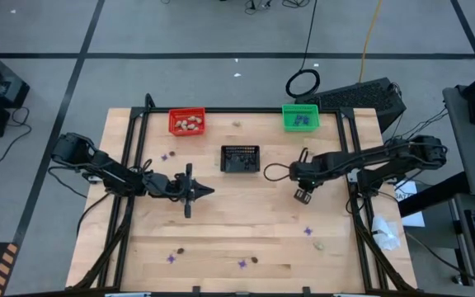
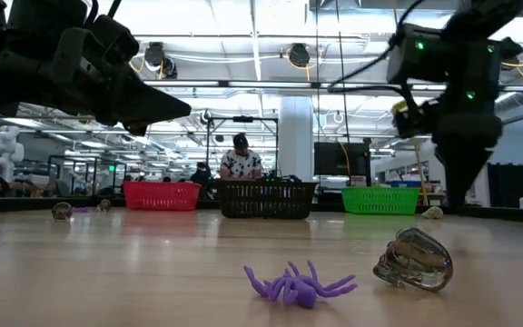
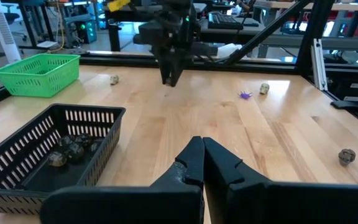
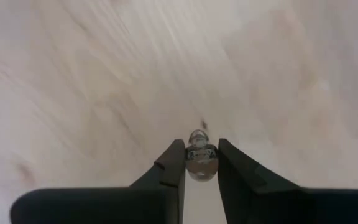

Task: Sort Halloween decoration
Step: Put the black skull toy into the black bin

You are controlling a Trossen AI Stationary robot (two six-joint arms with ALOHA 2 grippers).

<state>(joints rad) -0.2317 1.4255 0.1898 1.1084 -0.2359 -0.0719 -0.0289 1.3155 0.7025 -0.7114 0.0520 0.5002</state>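
at the near edge of the wooden table [image 1: 246,223], in the low view, a purple spider [image 2: 298,285] lies flat, with a dark glassy skull [image 2: 414,259] tilted on the wood just beside it. from above, more small trinkets are strewn along that same near strip: another purple spider [image 1: 171,258] toward the left and a pale lump [image 1: 319,245] toward the right.

mid-table, the left gripper [image 1: 207,193] hangs low over bare wood, its fingers [image 3: 194,163] pressed together with nothing between them. the right gripper [image 1: 302,196] points down at the table on the right side, and its wrist view shows the two fingers [image 4: 169,169] clamped on a small clear-dark skull trinket [image 4: 200,157], held between the tips above the wood.

farther back, the black basket [image 1: 241,158] sits at centre with a few dark bits [image 3: 71,149] inside. at the far edge the red basket [image 1: 186,122] holds pale beige lumps [image 1: 189,125], and the green basket [image 1: 300,116] holds purple pieces [image 1: 302,120].

beyond the table, a person [image 2: 241,161] stands in the room.
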